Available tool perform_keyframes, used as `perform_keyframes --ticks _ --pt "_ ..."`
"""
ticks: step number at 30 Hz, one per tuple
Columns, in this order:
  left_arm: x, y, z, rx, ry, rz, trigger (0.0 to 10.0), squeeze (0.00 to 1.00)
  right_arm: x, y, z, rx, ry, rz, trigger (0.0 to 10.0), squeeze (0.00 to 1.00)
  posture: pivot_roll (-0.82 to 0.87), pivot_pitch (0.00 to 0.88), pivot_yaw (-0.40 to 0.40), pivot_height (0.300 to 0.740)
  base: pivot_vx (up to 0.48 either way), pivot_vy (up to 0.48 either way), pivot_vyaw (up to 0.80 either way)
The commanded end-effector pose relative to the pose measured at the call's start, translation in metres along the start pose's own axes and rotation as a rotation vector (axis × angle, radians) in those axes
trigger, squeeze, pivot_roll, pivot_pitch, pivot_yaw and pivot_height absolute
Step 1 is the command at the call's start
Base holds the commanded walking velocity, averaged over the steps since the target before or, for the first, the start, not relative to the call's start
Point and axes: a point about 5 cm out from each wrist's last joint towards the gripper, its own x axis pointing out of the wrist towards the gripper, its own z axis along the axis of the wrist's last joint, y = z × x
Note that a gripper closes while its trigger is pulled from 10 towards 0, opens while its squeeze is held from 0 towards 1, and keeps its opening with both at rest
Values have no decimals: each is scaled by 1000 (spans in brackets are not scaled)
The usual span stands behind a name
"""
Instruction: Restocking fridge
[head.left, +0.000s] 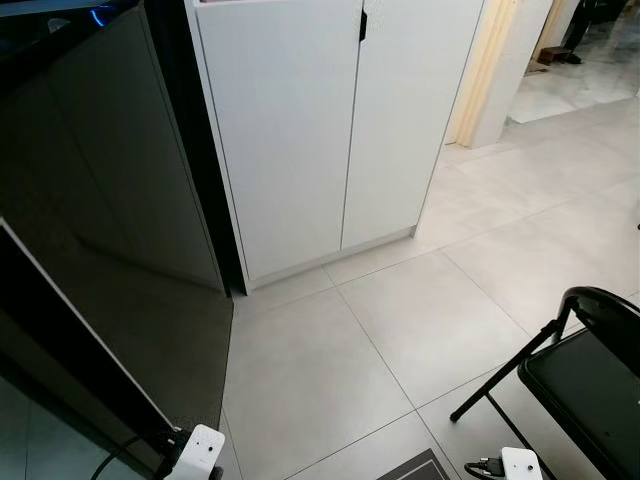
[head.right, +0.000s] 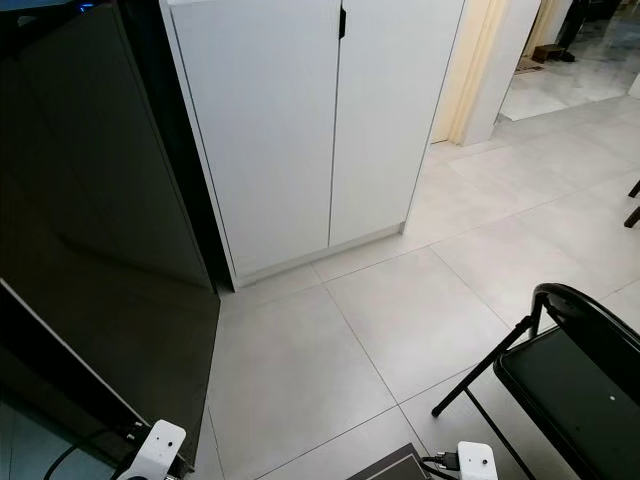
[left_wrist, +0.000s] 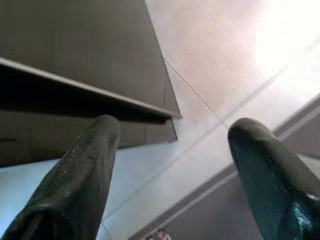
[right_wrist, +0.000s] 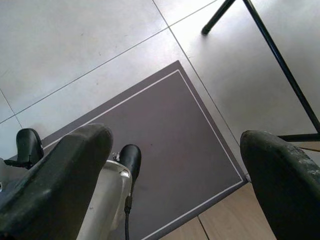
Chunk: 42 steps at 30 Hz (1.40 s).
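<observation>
Facing black fridge (head.left: 90, 200) beside white cabinet (head.left: 330, 120); both jaws spread, empty; folding chair (head.left: 585, 375) right; mat (right_wrist: 165, 150) possibly underfoot.

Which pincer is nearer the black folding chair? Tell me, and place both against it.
Right. The right pincer hangs open over the grey mat, beside the black folding chair. The left pincer, also open, hangs across the floor by the dark fridge.

A black fridge (head.left: 90, 200) stands beside a white cabinet (head.left: 320, 120), a black folding chair (head.left: 585, 375) nearby.
</observation>
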Motion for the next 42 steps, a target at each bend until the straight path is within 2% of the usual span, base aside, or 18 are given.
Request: perform_keyframes --ticks 1,4,8,10,12,14,18,22,42 --pt "-2 1 -3 -56 2 40 10000 0 0 -1 0 3 4 -7 10000 0 19 0 -43 740 0 0 0" --pt "-3 0 -4 -133 -7 33 10000 0 0 -1 0 3 0 -7 10000 0 16 0 -41 740 0 0 0" --pt "-2 -3 -5 -129 14 -31 10000 0 0 -1 0 8 -2 -9 10000 0 16 0 -39 740 0 0 0" --pt "1 3 1 -143 7 -31 10000 0 0 -1 0 8 -2 -9 10000 0 17 0 -39 740 0 0 0" --pt "7 19 14 -153 -13 -19 10000 0 0 0 0 9 -2 -7 10000 0 16 0 -39 740 0 0 0" --pt "8 22 14 -158 -7 -18 10000 0 0 0 0 10 -2 -5 10000 0 16 0 -39 740 0 0 0" --pt "1 18 -12 -165 97 -37 10000 0 0 0 0 11 -2 -4 10000 0 12 0 -39 740 0 170 0" --pt "-2 18 -19 -163 123 -42 10000 0 0 -1 0 13 -4 -5 10000 0 15 0 -41 740 0 342 0" --pt "-2 12 -19 -161 138 -60 10000 0 0 0 0 34 -13 -4 10000 0 7 0 -38 740 0 333 0"
